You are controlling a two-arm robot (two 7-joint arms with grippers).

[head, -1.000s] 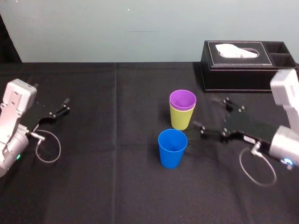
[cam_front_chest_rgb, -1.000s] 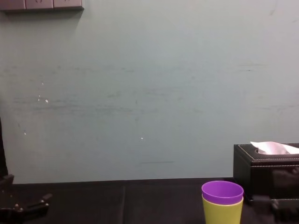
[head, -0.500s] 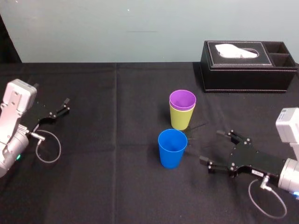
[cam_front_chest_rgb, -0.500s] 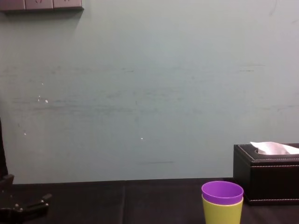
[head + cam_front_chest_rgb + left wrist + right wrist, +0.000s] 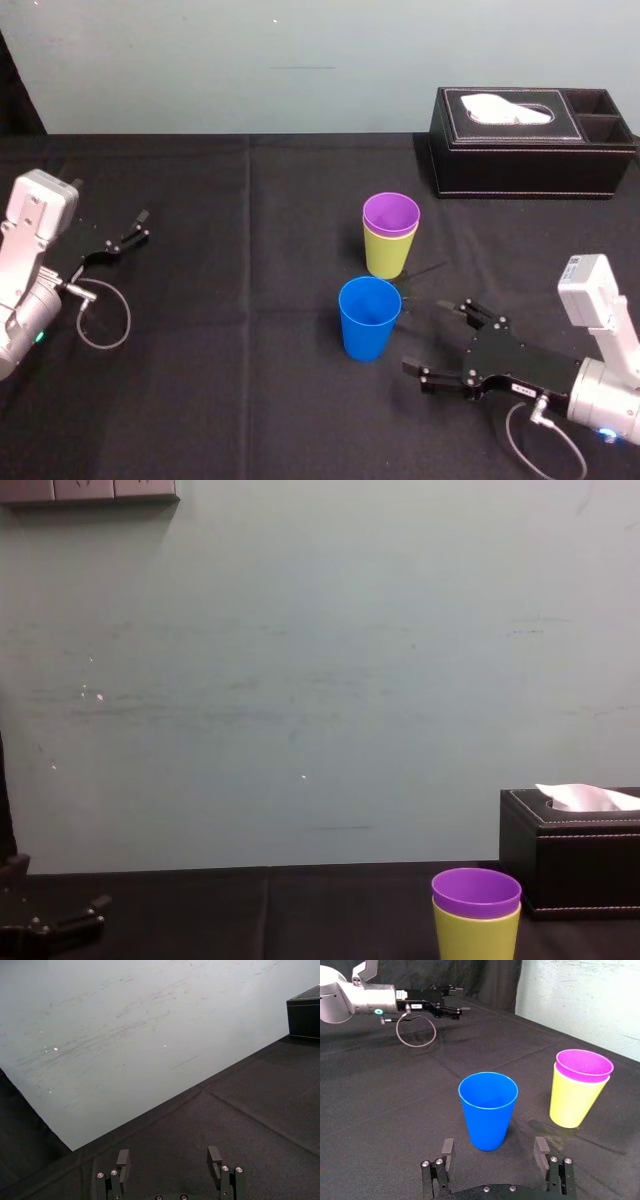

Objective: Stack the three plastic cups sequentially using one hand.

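Blue cup (image 5: 369,317) alone, purple cup (image 5: 391,214) inside lime cup (image 5: 386,256), right gripper (image 5: 430,337) just beside blue, jaws wide, left gripper (image 5: 138,227) parked far left, jaws apart.

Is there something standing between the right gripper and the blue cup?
Nothing visible does. The right gripper, open, faces the blue cup across the black cloth. The left gripper sits parked far left.

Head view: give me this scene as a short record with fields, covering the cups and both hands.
stack: purple cup nested in yellow-green cup, upright
loose cup: blue cup, upright, nearer the robot than the stack, apart
right hand: open, right of blue cup, not touching
left hand: open, parked at far left
other: black tissue box, back right
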